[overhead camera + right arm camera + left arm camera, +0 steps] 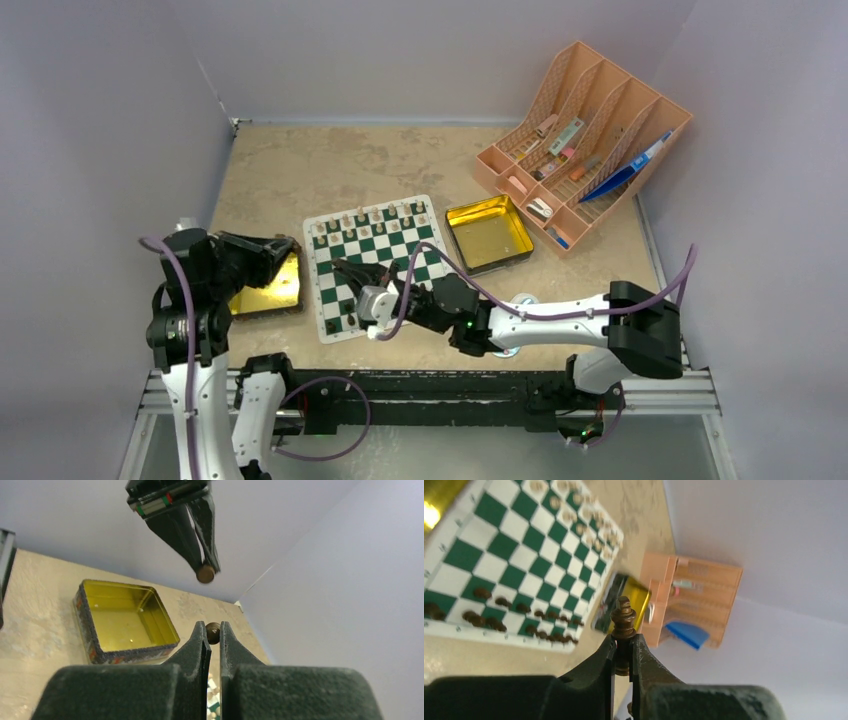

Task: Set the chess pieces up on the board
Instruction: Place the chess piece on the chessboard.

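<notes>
The green and white board (385, 258) lies mid-table. Light chess pieces (375, 216) line its far rows, and dark chess pieces (347, 320) stand along its near edge. My left gripper (624, 641) is shut on a dark brown piece (623, 620), held sideways in the air left of the board, above a gold tin (268, 292). My right gripper (213, 628) is shut on the round head of another dark brown piece (213, 633), over the board's left half (342, 268). In the right wrist view the left gripper (204, 570) hangs ahead, showing its piece's base.
A second open gold tin (488, 232) sits right of the board. An orange rack (585, 140) with pens and small items stands at the back right. Grey walls close in the left, back and right sides. The right arm (560, 322) stretches along the near edge.
</notes>
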